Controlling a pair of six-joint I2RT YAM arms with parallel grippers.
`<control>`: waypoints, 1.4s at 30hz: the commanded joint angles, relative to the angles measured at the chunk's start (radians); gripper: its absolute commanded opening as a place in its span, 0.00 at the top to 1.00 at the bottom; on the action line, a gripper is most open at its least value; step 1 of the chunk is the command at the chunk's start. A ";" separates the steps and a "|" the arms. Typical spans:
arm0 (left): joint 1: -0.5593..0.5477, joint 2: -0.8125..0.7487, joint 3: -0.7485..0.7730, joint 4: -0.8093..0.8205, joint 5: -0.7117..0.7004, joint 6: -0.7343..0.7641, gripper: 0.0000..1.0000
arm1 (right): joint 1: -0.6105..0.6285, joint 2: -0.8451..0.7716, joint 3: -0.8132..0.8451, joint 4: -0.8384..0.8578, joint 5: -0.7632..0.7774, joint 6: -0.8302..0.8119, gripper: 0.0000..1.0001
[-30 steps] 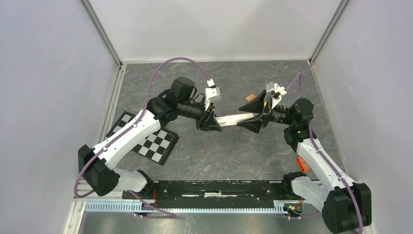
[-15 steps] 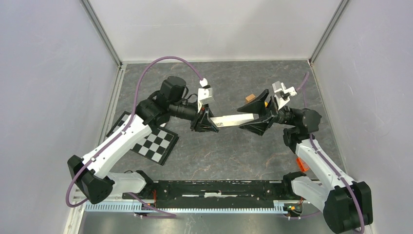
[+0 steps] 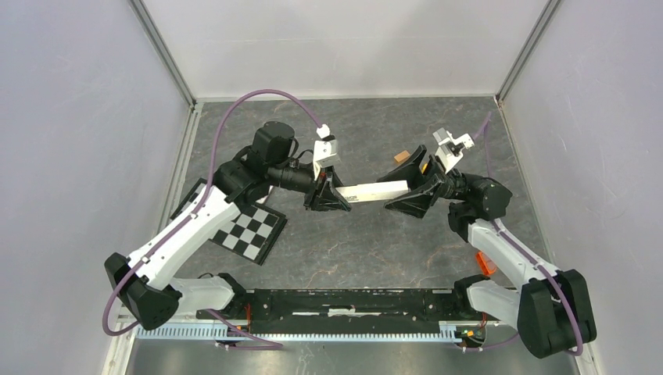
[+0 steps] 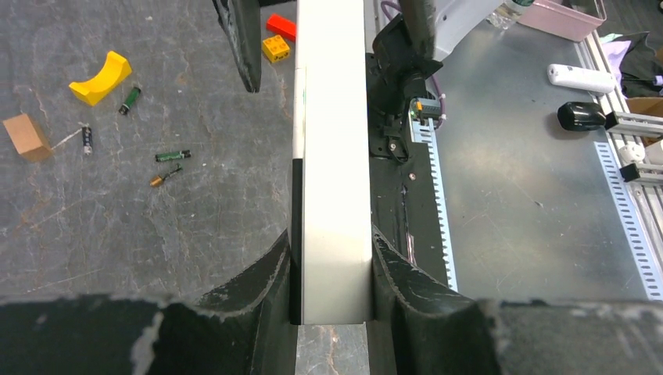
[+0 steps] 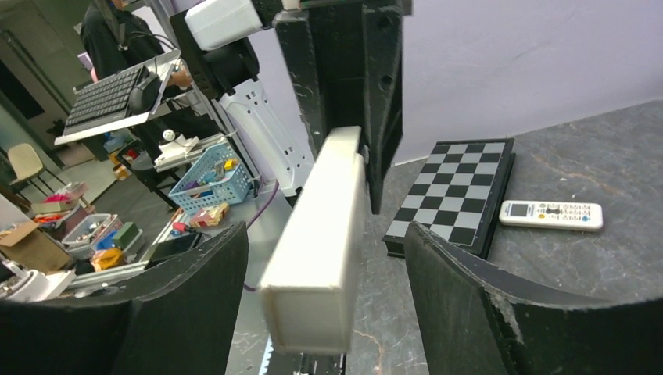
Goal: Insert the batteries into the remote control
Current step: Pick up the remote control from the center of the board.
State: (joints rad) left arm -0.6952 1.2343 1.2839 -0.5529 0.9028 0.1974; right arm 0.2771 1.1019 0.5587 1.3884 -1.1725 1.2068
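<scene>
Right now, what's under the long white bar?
The white bar hangs in the left gripper. Grey table shows beside it, and batteries lie off to one side. The spot straight underneath is covered by the bar.

We are looking at a dark grey table veined with paler marbling. At eight o'clock in the top view, a checkerboard is showing black and white squares. The bar is reading mostly off-white. At ten o'clock in the left wrist view we are seeing a yellow curved piece, a tan-brown block and dark batteries, one tinged green, one coppery. At twelve o'clock, a red brick and a yellow brick are showing. The remote control is showing white, dotted with small darker buttons. The cables are showing purple.
</scene>
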 commanded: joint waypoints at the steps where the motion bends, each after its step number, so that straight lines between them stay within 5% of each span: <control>1: 0.004 -0.049 0.029 0.072 0.029 -0.033 0.98 | 0.005 -0.051 0.023 -0.226 0.037 -0.194 0.28; 5: 0.005 -0.044 0.028 0.072 0.032 -0.043 0.98 | 0.008 -0.073 0.044 -0.299 0.053 -0.257 0.41; 8: 0.004 -0.034 0.031 0.073 0.044 -0.065 0.98 | 0.008 -0.079 0.038 -0.282 0.054 -0.257 0.32; 21: 0.005 -0.013 0.031 0.054 0.038 -0.069 0.98 | 0.008 -0.061 0.039 -0.085 0.069 -0.098 0.25; 24: 0.005 -0.009 0.033 0.054 0.033 -0.073 0.98 | 0.010 -0.053 0.041 -0.078 0.077 -0.086 0.32; 29: 0.005 0.003 0.048 0.056 0.033 -0.088 0.98 | 0.012 -0.036 0.035 -0.006 0.087 -0.022 0.65; 30: 0.005 0.003 0.050 0.061 0.025 -0.096 0.95 | 0.012 -0.032 0.037 0.009 0.090 -0.001 0.73; 34: 0.005 -0.019 0.040 0.119 -0.045 -0.124 0.15 | 0.013 -0.029 0.047 0.027 0.134 0.067 0.83; 35: 0.005 -0.031 0.030 0.142 -0.079 -0.127 0.02 | 0.012 -0.032 0.055 -0.009 0.155 0.072 0.84; 42: 0.006 -0.130 -0.135 0.439 -0.325 -0.120 0.00 | 0.012 -0.054 0.147 -0.600 0.380 0.013 0.94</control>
State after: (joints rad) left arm -0.6914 1.1706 1.2251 -0.3477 0.7189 0.0860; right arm 0.2878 1.0702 0.6212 1.1297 -0.9722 1.2255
